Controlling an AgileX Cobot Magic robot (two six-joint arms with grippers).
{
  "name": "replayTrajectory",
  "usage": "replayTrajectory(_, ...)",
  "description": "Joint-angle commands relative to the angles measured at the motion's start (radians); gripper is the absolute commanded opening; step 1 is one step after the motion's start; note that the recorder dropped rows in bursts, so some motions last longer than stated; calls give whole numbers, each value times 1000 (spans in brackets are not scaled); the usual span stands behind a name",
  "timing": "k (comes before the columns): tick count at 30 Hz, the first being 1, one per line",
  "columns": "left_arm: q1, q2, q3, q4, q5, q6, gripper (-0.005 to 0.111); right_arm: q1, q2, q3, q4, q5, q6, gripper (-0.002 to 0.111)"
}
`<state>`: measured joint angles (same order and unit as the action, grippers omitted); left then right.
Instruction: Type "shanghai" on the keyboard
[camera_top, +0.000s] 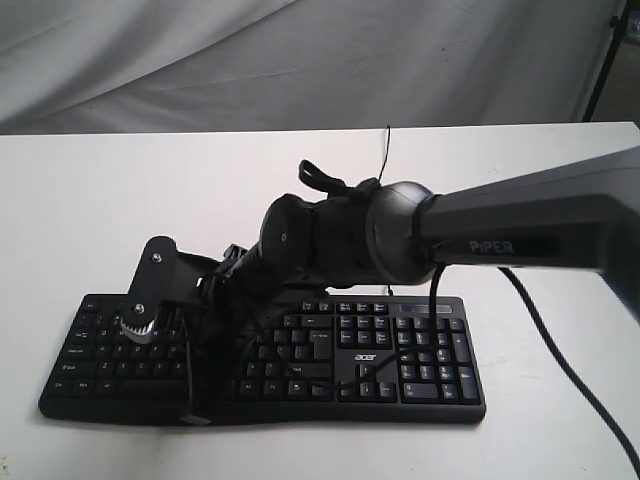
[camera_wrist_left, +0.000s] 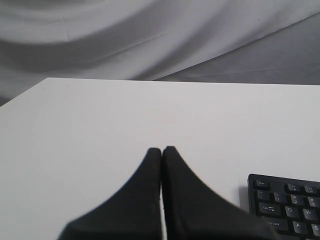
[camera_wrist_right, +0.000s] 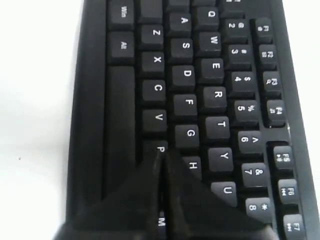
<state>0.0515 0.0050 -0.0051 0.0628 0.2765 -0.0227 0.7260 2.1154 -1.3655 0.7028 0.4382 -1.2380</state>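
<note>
The black keyboard (camera_top: 400, 350) lies across the near part of the white table (camera_top: 100, 200). My right arm reaches across it from the right. My right gripper (camera_top: 197, 385) is shut and points down at the left half of the letter keys. In the right wrist view its tips (camera_wrist_right: 161, 152) sit over the key just past V, beside the H key (camera_wrist_right: 194, 165); whether they press a key does not show. My left gripper (camera_wrist_left: 162, 149) is shut with nothing in it, over bare table beside the Esc corner of the keyboard (camera_wrist_left: 287, 200). It is not in the exterior view.
The keyboard's thin black cable (camera_top: 386, 150) runs toward the table's far edge. A thicker black cable (camera_top: 560, 350) hangs from my right arm over the table at the right. Grey cloth (camera_top: 300, 60) hangs behind the table.
</note>
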Motion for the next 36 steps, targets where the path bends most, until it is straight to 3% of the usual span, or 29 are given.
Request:
replayTrajectory(1, 2, -5, 5, -1, -11, -2, 1, -7, -19, 3, 2, 7, -6, 0)
replayTrajectory(11, 2, -5, 5, -1, -11, -2, 1, -7, -17, 1, 33, -9, -6, 0)
replayTrajectory(26, 2, -5, 5, -1, -11, -2, 1, -5, 77, -226, -87, 119, 133, 0)
replayTrajectory(36, 2, -5, 5, -1, -11, -2, 1, -7, 90, -225, -94, 107, 135, 0)
